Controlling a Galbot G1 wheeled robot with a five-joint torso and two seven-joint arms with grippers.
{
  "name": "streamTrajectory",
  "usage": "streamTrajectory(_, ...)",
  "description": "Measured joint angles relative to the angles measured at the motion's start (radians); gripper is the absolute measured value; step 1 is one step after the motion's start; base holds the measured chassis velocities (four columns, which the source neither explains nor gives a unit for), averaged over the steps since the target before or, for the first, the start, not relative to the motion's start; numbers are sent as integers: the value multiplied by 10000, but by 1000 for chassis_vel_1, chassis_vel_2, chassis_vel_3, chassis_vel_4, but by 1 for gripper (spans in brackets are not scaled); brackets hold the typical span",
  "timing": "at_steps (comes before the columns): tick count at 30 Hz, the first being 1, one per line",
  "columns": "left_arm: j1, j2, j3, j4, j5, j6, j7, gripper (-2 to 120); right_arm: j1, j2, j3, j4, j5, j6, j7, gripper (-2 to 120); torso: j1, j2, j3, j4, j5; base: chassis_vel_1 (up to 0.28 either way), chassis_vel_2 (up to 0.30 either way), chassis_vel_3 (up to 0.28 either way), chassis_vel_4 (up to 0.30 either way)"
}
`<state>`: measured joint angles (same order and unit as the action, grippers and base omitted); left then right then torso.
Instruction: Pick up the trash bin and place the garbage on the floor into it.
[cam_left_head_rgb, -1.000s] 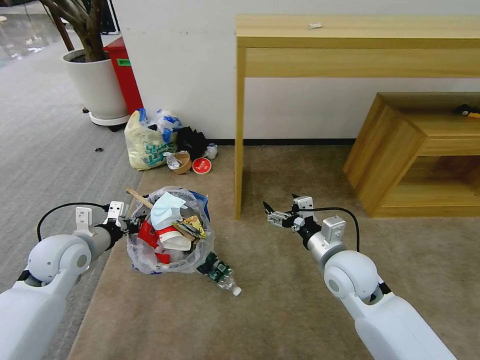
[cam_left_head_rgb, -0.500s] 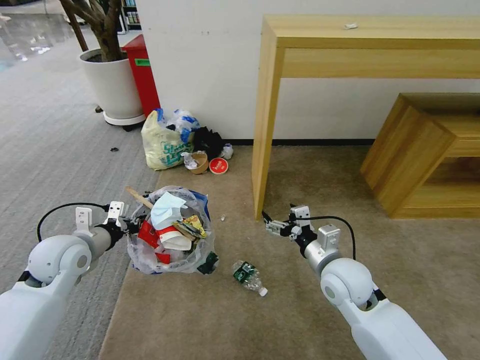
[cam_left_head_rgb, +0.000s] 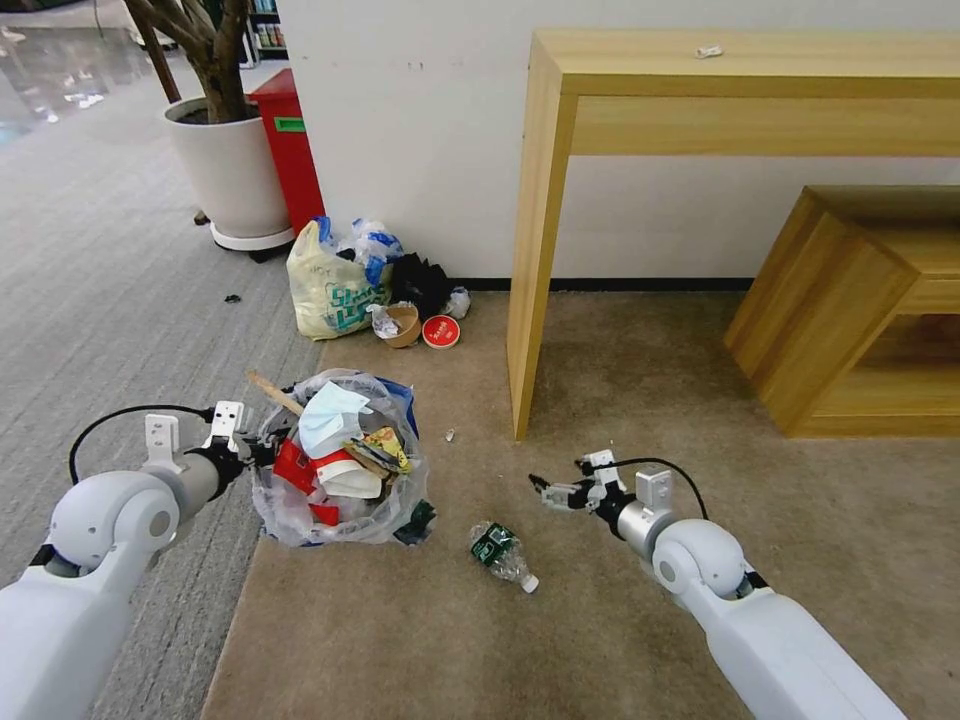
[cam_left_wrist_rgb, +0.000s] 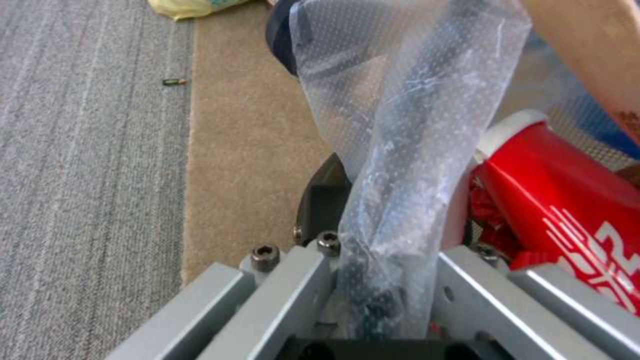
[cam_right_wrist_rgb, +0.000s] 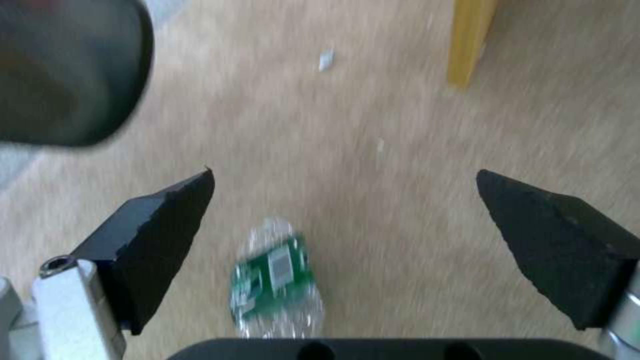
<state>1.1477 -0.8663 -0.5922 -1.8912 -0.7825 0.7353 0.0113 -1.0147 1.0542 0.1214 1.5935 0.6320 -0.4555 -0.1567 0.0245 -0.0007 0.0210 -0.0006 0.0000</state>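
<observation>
Your floor (cam_left_head_rgb: 640, 360) gives you plenty of bare beige carpet toward the right and toward the robot, but it is hemmed in by the wooden counter's leg (cam_left_head_rgb: 527, 300) ahead, the low wooden shelf unit (cam_left_head_rgb: 830, 310) off to the right, and the seam with the grey ribbed carpet (cam_left_head_rgb: 110, 290) on the left, which runs just under the bin. The trash bin (cam_left_head_rgb: 335, 500) hangs near that seam, already heaped with litter: a pale blue face mask, red wrappers, a wooden stick and a white cup stand above its rim, so most of the job looks done. Your left gripper (cam_left_head_rgb: 252, 452) is clamped on the bin's rim and its clear liner bag (cam_left_wrist_rgb: 393, 165), as the left wrist view shows. Your right gripper (cam_left_head_rgb: 548, 490) hangs low over open carpet with its jaws spread wide and nothing in them, just right of the crushed plastic bottle (cam_left_head_rgb: 503, 552) with the green label, which lies beside the bin and is the main piece left. A small white scrap (cam_left_head_rgb: 450, 435) also lies near the counter leg, with clear room around both.
</observation>
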Motion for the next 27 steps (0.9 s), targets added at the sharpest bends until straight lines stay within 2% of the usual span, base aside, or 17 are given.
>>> streamTrajectory(6, 24, 40, -3, -10, -2, 0, -3, 0, 575, 266, -737, -1425, -467, -57, -585, 100, 0, 0, 0, 6, -1, 0, 0, 0, 0)
streamTrajectory(11, -55, 0, 93, 24, 0, 0, -4, 0, 749, 415, -1063, -1980, -891, 24, -879, 100, 0, 1, 0, -1, -4, 0, 0, 0, 0)
streamTrajectory(19, -19, -31, 138, 9, 19, 0, -4, 0, 1415, 1496, -1429, -3428, -1590, 284, -1469, 100, 0, 1, 0, 7, -2, 0, 0, 0, 0)
streamTrajectory(23, 19, -4, 128, -52, 11, 0, -38, 0, 1842, 2199, -1498, -4605, -2083, 539, -1785, 100, 0, 1, 0, 4, -2, 0, 0, 0, 0)
streamTrajectory(27, 31, 8, 128, -63, 5, 0, -66, 0, 2016, 2385, -1503, -5069, -2343, 662, -1979, 100, 0, 1, 0, 3, -2, 0, 0, 0, 0)
